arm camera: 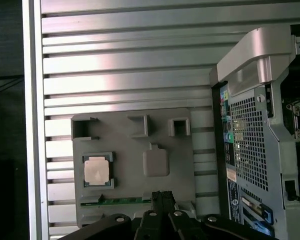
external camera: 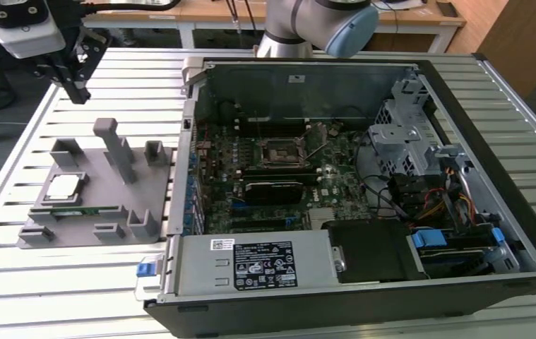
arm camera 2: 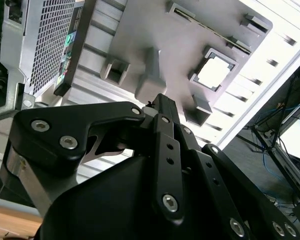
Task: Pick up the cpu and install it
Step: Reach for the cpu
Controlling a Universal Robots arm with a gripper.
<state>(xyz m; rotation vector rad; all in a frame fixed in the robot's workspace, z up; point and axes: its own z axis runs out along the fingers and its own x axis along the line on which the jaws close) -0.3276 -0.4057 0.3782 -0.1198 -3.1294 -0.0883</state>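
- gripper [external camera: 78, 90]: up at 11 o'clock in the exterior view, high over the slatted table [external camera: 22, 296] and well apart from all parts. Fingers look pressed together with nothing between them.
- cpu [external camera: 63, 187]: not picked. It lies flat, silver top up, in a square pocket of the grey fixture plate [external camera: 72, 236], roughly 6 o'clock from the gripper. Both wrist views show it seated in that pocket.
- green memory stick [external camera: 81, 210]: in a slot just beside the pocket, about 5 o'clock of the cpu. Don't confuse the two.
- socket [external camera: 280, 152]: on the board inside the open computer case [external camera: 343, 88], about 3 o'clock from the cpu and well apart. No silver top shows in it, and I can't tell whether the frame is up.
- Handling, my read: light, thin and rigid, so no flex to rely on. The metal top looks smooth, so probably slippery. The underside is likely the delicate face.
- Hold, my read: pinch two opposite edges at the pale rim, where the pocket walls seem cut away. Light squeeze, keep it level.
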